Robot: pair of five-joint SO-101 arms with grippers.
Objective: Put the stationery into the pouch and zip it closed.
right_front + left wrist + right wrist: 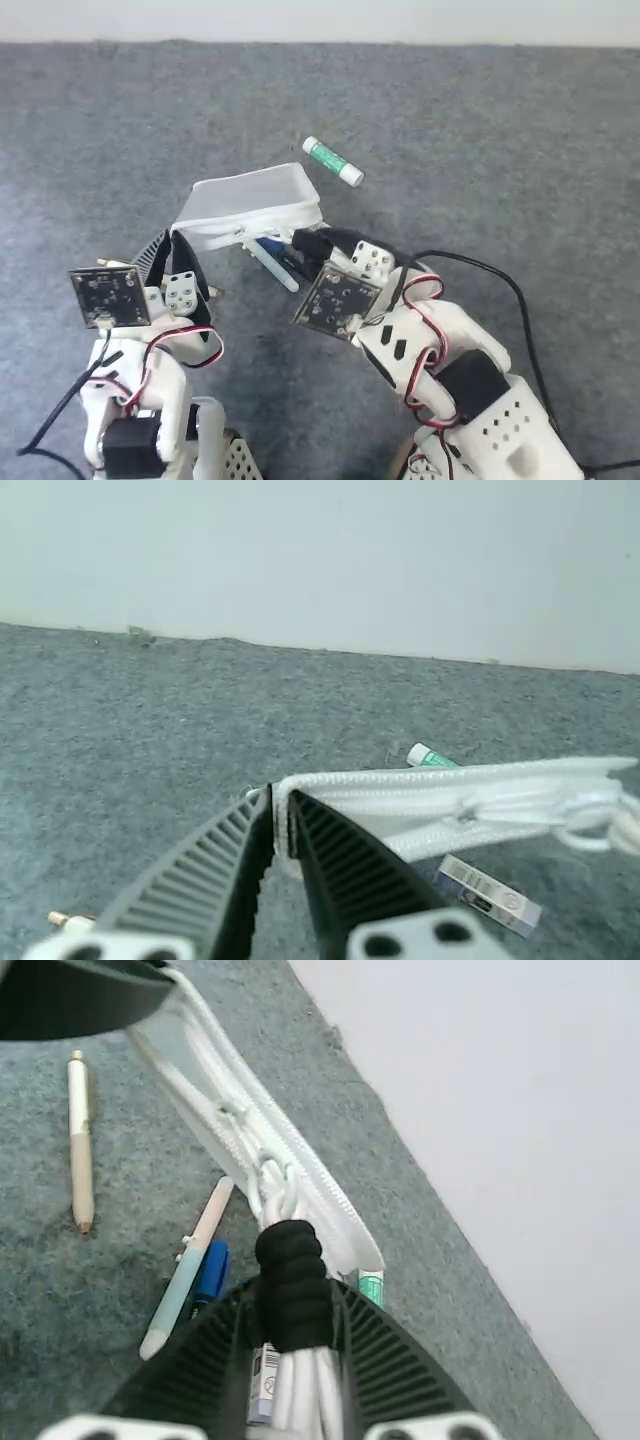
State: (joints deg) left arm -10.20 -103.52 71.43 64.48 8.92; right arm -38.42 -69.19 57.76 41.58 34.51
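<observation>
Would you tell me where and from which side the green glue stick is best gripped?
Probably across its green middle, from straight above: the glue stick lies flat on the carpet, apart from the pouch, with room either side of its round body.

From above, the pouch (400, 802) hides none of the glue stick (432, 757); the right gripper (303, 240) partly covers the pens (277, 267).

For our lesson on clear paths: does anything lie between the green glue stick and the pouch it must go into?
Nothing visible lies on the carpet between the glue stick and the pouch. The pouch's zip edge, though, is on the side away from the stick.
</observation>
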